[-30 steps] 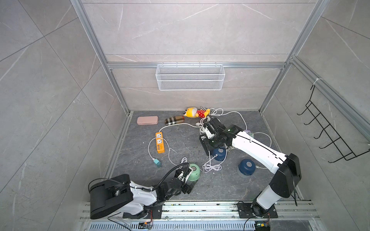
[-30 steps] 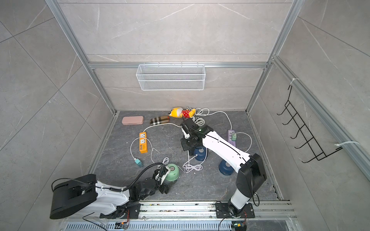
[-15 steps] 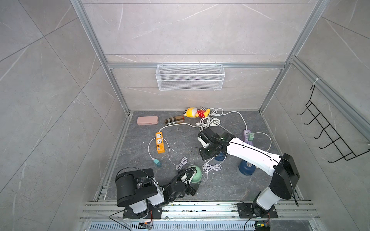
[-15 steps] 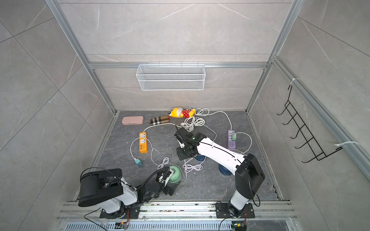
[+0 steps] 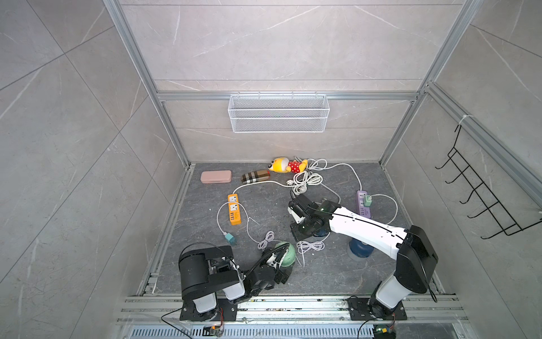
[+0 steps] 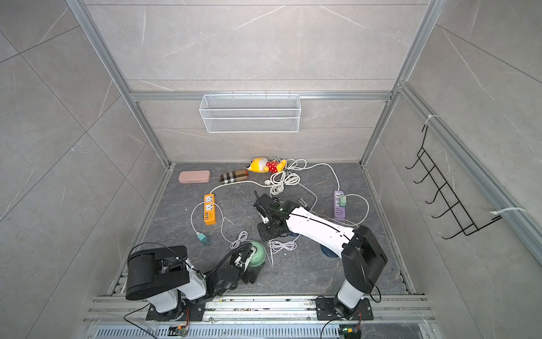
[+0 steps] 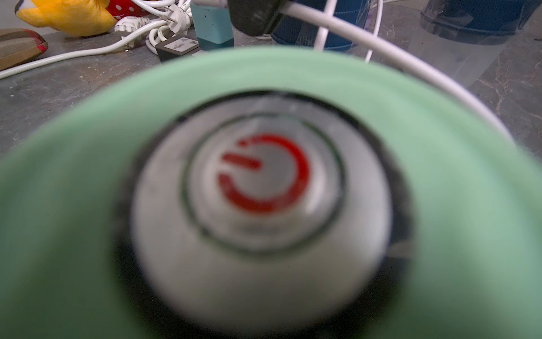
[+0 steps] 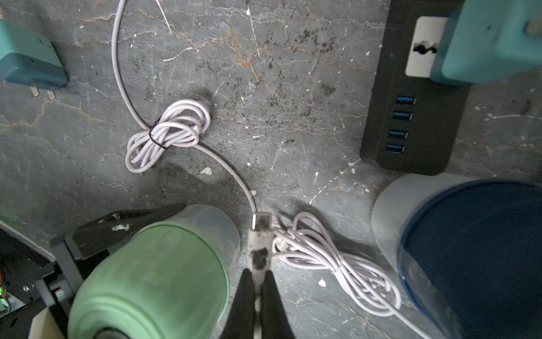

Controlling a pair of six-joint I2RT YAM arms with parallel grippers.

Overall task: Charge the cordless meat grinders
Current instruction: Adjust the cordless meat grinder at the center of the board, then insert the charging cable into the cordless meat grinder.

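Currently left gripper [image 5: 280, 265] is clamping the tilted mint green grinder [image 5: 286, 256], jaws spread wide. Beside it, right gripper [image 8: 255, 277] is pinching a white USB plug [image 8: 260, 234] narrowly

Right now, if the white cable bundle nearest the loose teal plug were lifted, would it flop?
Probably floppy: the cable bundle lies in thin, limp loops. The black tie around its middle should keep them together. Its ends trail across the floor, so they would likely drag.

At lower left, the mint green grinder [image 8: 152, 278] has a silver button [image 7: 261, 205] with a red power sign. At right, a dark blue grinder [image 8: 475, 249]; above it, a black power strip [image 8: 434, 126]. The white cable plug [image 8: 259, 237] is in the middle.
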